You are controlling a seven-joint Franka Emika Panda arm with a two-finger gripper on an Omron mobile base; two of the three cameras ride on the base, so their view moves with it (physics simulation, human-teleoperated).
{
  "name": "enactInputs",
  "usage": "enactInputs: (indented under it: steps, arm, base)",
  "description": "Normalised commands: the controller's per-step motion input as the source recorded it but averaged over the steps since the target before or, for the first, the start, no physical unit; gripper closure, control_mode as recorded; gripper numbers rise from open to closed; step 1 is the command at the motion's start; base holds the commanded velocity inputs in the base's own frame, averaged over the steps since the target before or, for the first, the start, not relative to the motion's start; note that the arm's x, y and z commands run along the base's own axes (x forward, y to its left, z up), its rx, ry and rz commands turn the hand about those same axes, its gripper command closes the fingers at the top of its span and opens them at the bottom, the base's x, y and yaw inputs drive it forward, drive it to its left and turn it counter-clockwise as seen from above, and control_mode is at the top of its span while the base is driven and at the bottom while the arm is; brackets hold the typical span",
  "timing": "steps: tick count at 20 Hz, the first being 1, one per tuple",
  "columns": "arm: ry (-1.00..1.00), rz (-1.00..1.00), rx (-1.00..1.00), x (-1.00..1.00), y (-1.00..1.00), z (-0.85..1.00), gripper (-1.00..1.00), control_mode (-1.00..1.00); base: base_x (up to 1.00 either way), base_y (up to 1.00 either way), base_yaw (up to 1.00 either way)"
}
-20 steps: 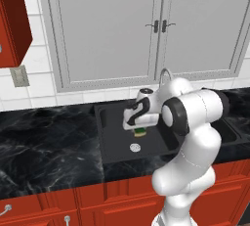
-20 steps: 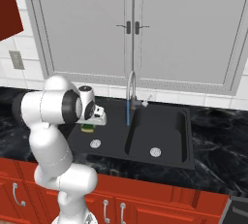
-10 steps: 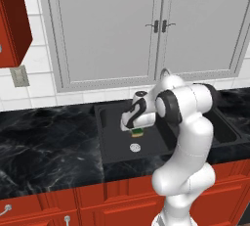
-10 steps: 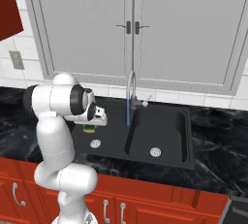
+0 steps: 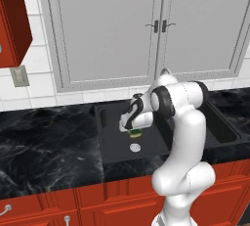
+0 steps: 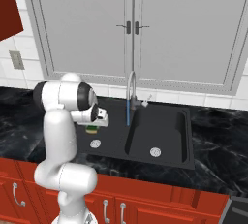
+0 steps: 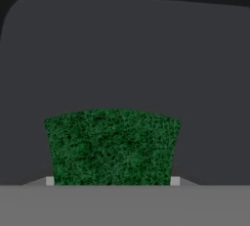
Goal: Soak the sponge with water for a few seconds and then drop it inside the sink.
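Note:
My gripper (image 5: 131, 128) is shut on the sponge (image 5: 135, 133), a small yellow block with a dark green scrub layer. It hangs above the left basin of the black sink (image 5: 104, 113), over the round silver drain (image 5: 135, 147). In the right base view the sponge (image 6: 91, 130) sits under the gripper (image 6: 95, 125), to the left of the thin blue water (image 6: 128, 114) running from the silver faucet (image 6: 131, 80). The sponge is apart from the stream. In the hand view the green face of the sponge (image 7: 112, 146) is clamped between the fingertips (image 7: 50, 181) against the dark basin floor.
Black marbled countertop (image 5: 44, 139) lies on both sides of the sink. The right basin (image 6: 160, 131) has its own drain (image 6: 155, 152). Grey cabinet doors (image 5: 102, 29) and white tile rise behind. Red cabinets (image 6: 160, 203) run below the counter.
The arm's elbow and shoulder have risen and straightened. The gripper and the held sponge have barely shifted over the left basin. The water keeps running.

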Motion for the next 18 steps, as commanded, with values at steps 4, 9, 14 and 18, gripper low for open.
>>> enactInputs:
  steps: [4,9,14,18]
  arm:
    - [0.0,0.0,0.0,0.14,0.04,-0.42,1.0,-1.0]
    - [0.0,0.0,0.0,0.12,0.05,-0.47,1.0,-1.0]
    - [0.0,0.0,0.0,0.01,0.0,-0.29,1.0,-1.0]
    - [0.0,0.0,0.0,0.0,0.0,-0.28,1.0,-1.0]
  base:
    - [0.0,0.0,0.0]
    - [0.0,0.0,0.0]
    - [0.0,0.0,0.0]
    - [0.0,0.0,0.0]
